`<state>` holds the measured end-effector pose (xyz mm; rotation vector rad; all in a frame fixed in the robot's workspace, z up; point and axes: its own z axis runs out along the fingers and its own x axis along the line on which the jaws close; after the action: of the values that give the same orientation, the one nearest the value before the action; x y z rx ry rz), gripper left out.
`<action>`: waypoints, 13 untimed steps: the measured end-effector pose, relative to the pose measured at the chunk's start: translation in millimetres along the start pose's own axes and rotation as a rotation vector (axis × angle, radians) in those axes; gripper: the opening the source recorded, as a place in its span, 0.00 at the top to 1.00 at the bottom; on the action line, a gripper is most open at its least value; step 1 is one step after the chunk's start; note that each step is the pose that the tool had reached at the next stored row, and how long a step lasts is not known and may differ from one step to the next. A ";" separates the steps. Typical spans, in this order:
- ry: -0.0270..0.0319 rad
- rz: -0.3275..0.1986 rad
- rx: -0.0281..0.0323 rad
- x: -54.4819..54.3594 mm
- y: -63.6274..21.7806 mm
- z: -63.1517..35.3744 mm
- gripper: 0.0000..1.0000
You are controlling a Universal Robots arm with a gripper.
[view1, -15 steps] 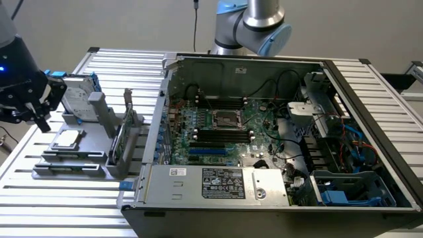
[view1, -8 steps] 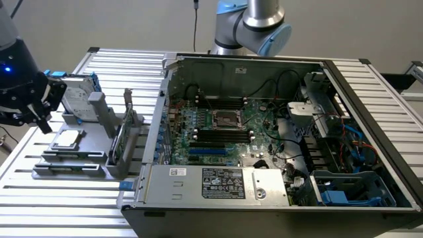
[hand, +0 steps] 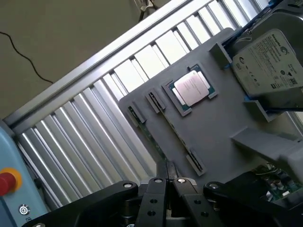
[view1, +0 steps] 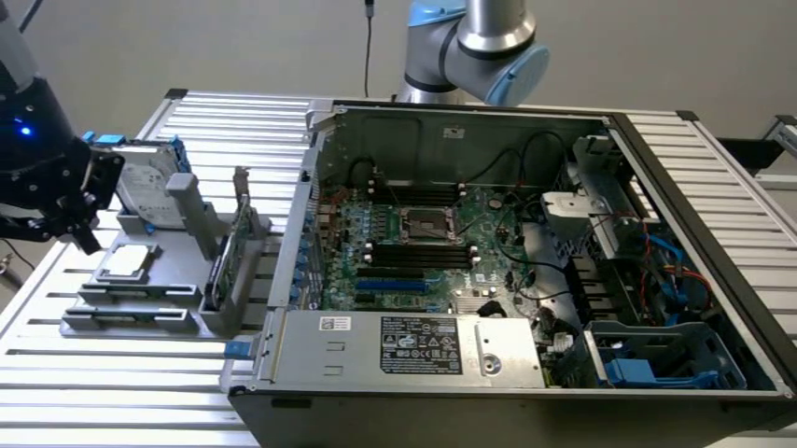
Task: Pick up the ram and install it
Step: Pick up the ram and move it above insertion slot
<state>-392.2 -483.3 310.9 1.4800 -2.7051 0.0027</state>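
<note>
The ram (view1: 220,268) is a thin green stick standing on edge in the grey parts holder (view1: 162,280), on the side nearest the exterior camera. In the wrist view, a piece of another green board (hand: 276,185) shows past the holder's raised bracket, partly hidden by the gripper's body. My gripper (view1: 85,241) hangs at the exterior view's left, above the holder's outer edge and apart from the ram. Its fingers (hand: 161,189) are shut together with nothing between them. The long black memory slots (view1: 417,254) lie on the motherboard inside the case.
The holder also carries a silver hard drive (view1: 149,182) and a processor chip (hand: 191,89). The open computer case (view1: 697,224) fills the middle and right of the slatted aluminium table (view1: 100,383). A red button (hand: 7,182) sits beside the table.
</note>
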 end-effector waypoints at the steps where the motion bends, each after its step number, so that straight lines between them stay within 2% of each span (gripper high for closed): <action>1: 0.0001 -0.018 0.0015 0.0 0.0 0.4 0.89; 13: 0.0010 -0.235 0.0200 -0.3 -0.1 5.2 0.89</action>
<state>-392.3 -483.3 305.7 1.7932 -2.5193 0.0199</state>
